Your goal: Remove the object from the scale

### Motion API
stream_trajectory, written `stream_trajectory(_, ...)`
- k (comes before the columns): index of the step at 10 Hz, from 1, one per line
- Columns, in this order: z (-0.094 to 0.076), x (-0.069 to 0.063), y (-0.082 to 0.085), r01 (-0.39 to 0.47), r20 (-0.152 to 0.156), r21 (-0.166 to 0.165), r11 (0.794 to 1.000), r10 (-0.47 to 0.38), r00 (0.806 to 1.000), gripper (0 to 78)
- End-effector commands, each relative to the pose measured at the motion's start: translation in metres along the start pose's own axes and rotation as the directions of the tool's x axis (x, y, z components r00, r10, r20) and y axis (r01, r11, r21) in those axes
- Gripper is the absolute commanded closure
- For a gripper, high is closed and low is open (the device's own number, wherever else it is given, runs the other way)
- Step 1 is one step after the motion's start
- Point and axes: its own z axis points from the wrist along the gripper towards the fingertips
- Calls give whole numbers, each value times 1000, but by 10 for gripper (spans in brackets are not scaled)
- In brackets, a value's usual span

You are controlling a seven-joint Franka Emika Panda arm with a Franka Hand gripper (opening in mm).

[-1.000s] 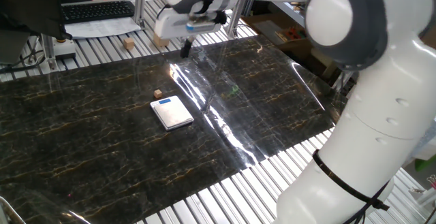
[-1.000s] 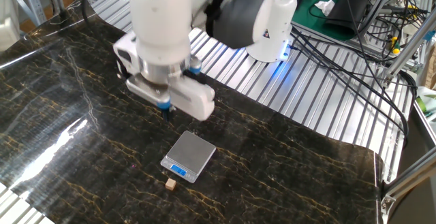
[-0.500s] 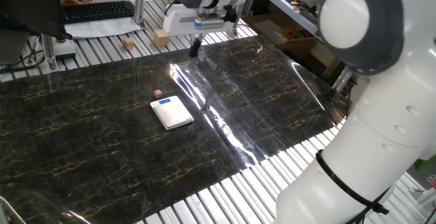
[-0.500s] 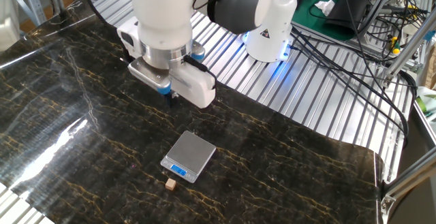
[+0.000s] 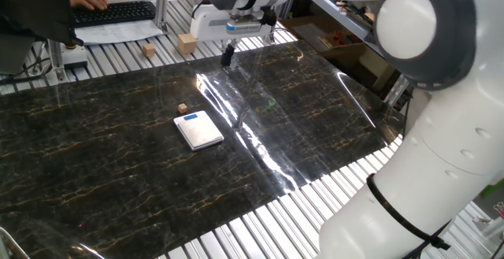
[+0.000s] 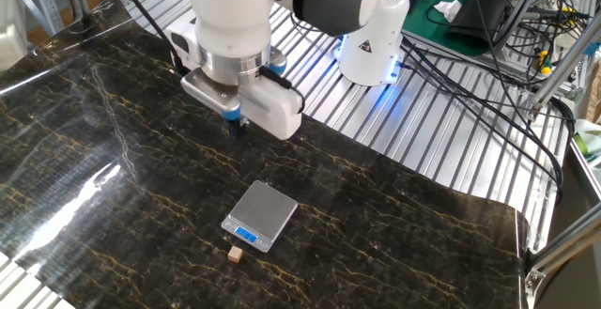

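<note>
On the dark marbled mat (image 5: 118, 172), the scale (image 5: 198, 130) is lying flat, its blue strip facing the small cube (image 5: 183, 108). That cube is sitting on the mat just beside the scale's blue end — off the plate, not touching it. Farther back, the gripper (image 5: 228, 56) is hanging above the mat's far edge, well apart from the scale; its fingers are appearing close together and carrying nothing. Beyond the mat, a larger pale block (image 5: 186, 43) and another small cube (image 5: 148, 51) are resting on the ribbed metal table (image 5: 110, 46).
</note>
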Motion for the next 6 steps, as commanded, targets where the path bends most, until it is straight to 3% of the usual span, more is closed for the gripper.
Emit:
stream_trajectory(1,-3,3,0,30,3,18,999,-30,1000,764)
stream_trajectory(6,-4,5,1,62,4,19,998,-62,998,764)
